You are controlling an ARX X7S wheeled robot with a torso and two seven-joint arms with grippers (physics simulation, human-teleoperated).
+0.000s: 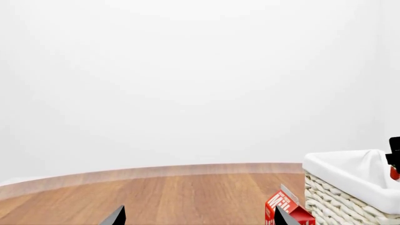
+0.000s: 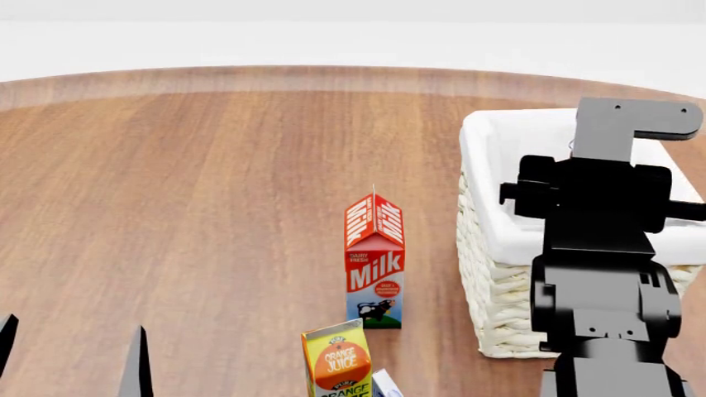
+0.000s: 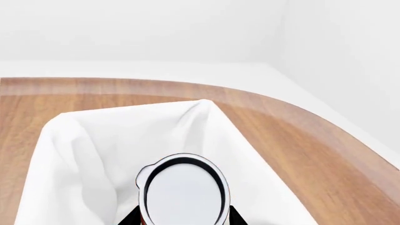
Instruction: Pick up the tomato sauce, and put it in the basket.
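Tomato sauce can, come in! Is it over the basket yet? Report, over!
Right gripper shut on tomato sauce, held over the basket, not yet released. Left gripper open, idle. Milk carton beside basket, not in the way.

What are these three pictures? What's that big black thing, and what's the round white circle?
They are made by a computer pretending to be a robot with two arms. The middle picture looks down from the robot's head. The big black thing is its right arm, reaching over the basket on a wooden table. A milk carton stands beside the basket, with an orange juice carton nearer the robot.

The other two pictures come from little cameras near each hand. The round circle is the plain top of a can of tomato sauce, seen from above. The right hand seems to be holding it over the basket's white cloth. The left hand is open and holds nothing; you see only its two dark fingertips.
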